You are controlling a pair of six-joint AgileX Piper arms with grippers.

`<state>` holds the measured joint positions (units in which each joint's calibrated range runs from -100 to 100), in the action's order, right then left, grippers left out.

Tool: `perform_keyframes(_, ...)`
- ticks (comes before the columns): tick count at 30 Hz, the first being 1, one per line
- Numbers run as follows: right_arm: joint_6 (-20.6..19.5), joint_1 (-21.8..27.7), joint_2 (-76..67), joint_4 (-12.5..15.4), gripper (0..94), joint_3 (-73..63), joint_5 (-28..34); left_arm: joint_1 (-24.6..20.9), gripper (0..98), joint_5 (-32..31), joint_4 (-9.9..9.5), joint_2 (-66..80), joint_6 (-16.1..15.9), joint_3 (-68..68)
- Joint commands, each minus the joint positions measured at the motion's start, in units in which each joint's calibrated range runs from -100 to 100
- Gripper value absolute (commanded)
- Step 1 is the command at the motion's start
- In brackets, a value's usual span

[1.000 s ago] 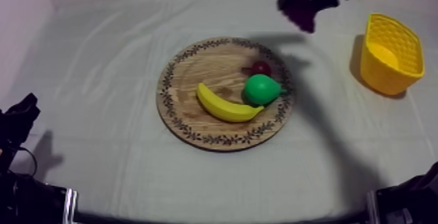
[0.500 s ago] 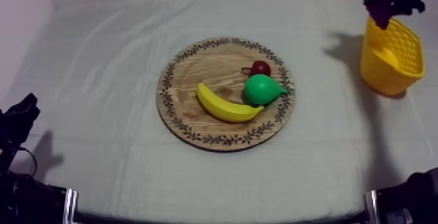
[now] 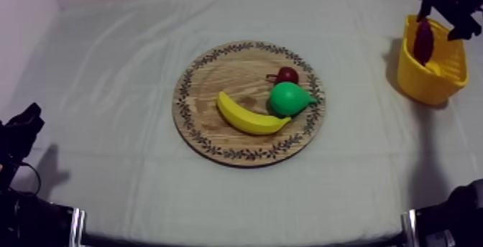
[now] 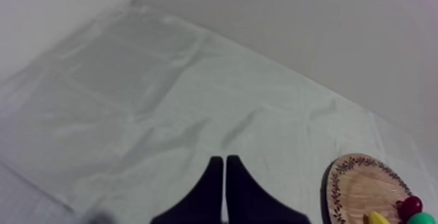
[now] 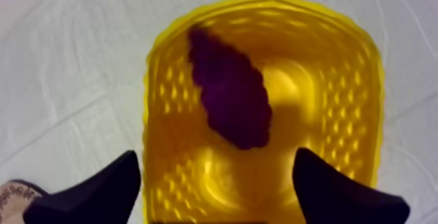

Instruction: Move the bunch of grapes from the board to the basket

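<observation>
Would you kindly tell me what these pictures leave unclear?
Top view: small red fruit partly hidden behind pear.
Left wrist view: board and banana cut off by the edge.
Right wrist view: grapes blurred; resting in basket or falling, unclear.

We are holding our right gripper (image 3: pixel 440 19) raised far out at about two o'clock in the top view, tipped downward. Its two black fingers (image 5: pixel 98 187) are standing wide apart and are clamping nothing between them. We are resting our left gripper (image 3: pixel 21 131) low at about eight o'clock in that same view, drawn in close to our side. Its fingers (image 4: pixel 212 187) are lying pressed together as one narrow wedge, gripping nothing.
</observation>
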<state>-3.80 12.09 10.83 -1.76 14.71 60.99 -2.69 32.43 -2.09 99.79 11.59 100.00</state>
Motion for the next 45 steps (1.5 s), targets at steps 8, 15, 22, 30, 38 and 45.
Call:
perform_keyframes(8,2.51,-0.16,-17.88,1.61,74.8,11.54,-0.69,-0.03,0.1,-0.01,0.01,-0.05,0.01,0.0)
perform_keyframes(15,2.31,-2.22,-38.65,1.48,51.5,25.72,-4.41,-0.03,0.1,-0.01,0.01,-0.05,0.01,0.0)
perform_keyframes(22,1.61,-6.08,-61.51,0.5,24.0,39.3,-5.68,-0.03,0.1,-0.01,0.01,-0.05,-0.01,0.0)
perform_keyframes(30,2.27,-9.32,-83.23,0.18,5.3,55.66,-10.19,-0.03,0.1,-0.01,0.01,-0.05,0.0,0.0)
perform_keyframes(38,2.16,-12.12,-93.55,-0.97,0.8,67.92,-12.06,-0.03,0.1,-0.01,0.01,-0.05,0.01,0.0)
perform_keyframes(45,3.81,-12.34,-101.1,-0.24,0.6,77.89,-14.54,-0.03,0.1,-0.01,0.01,-0.05,0.01,0.0)
